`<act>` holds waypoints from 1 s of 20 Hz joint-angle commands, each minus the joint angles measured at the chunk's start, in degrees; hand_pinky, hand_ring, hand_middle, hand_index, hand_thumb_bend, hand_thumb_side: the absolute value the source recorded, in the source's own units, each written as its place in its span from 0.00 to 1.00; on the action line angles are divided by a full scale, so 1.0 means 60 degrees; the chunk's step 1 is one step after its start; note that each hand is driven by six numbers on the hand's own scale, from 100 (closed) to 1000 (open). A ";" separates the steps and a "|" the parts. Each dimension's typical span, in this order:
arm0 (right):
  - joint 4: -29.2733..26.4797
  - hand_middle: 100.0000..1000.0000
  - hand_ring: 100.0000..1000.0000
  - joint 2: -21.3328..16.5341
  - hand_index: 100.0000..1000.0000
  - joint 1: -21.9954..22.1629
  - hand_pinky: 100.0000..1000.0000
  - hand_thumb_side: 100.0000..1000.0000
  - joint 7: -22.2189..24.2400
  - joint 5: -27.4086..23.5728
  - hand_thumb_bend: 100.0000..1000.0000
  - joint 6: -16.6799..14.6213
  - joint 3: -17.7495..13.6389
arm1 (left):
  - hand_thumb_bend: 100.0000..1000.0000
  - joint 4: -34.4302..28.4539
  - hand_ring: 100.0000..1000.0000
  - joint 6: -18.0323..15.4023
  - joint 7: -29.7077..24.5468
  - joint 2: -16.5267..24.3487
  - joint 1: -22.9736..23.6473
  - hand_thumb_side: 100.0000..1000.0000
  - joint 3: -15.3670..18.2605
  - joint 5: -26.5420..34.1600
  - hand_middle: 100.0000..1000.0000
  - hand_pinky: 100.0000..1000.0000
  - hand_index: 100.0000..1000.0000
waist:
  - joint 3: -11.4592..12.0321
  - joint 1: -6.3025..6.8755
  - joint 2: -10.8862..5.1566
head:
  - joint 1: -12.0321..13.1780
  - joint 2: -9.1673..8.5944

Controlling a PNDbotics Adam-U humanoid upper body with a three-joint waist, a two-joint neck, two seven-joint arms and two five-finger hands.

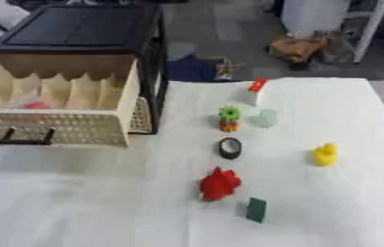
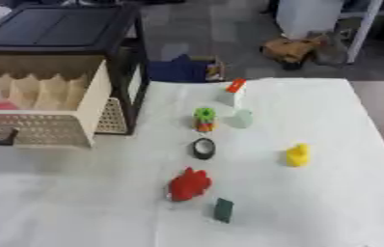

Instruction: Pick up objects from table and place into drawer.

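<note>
The drawer [image 1: 56,126] is standing pulled open at the table's [image 1: 77,202] left, ready for loading, with something pink [image 1: 35,104] already lying inside. Neither robot hand is showing, so their state cannot be told. The red toy [image 1: 219,184], green block [image 1: 256,209], black ring [image 1: 230,147], yellow figure [image 1: 324,154] and green-and-orange piece [image 1: 228,118] are waiting well apart on the cloth, probably for easy grasping. No writing is legible.

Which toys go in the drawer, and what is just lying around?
For the job: red toy, dark green block, black ring, yellow toy, green and orange toy, pale green thing, red and white piece, open drawer.

Just lying about: brown bundle and blue thing, both on the floor.
</note>
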 commanded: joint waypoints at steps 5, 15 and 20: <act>-0.0153 0.61 0.63 -0.0127 0.84 0.0054 0.60 0.95 -0.0015 -0.0083 0.00 0.0105 -0.0189 | 0.00 -0.0119 0.41 -0.0165 -0.2248 0.1236 0.0060 1.00 -0.0379 -0.0328 0.51 0.29 0.71 | 0.0043 -0.0033 -0.0314 | -0.0123 0.0202; -0.0153 0.61 0.63 -0.0095 0.83 0.0145 0.60 0.94 0.0017 -0.0137 0.00 0.0163 -0.0207 | 0.00 -0.0119 0.42 0.0171 -0.4686 0.1851 -0.0237 1.00 -0.0929 0.0578 0.50 0.25 0.70 | 0.0123 -0.0057 -0.0491 | -0.0155 0.0321; -0.0153 0.60 0.63 -0.0046 0.83 0.0135 0.60 0.94 0.0060 -0.0167 0.00 0.0186 -0.0194 | 0.00 -0.0119 0.45 0.0429 -0.5542 0.1942 -0.0419 1.00 -0.1484 0.0845 0.52 0.28 0.73 | 0.0095 -0.0063 -0.0506 | -0.0075 0.0293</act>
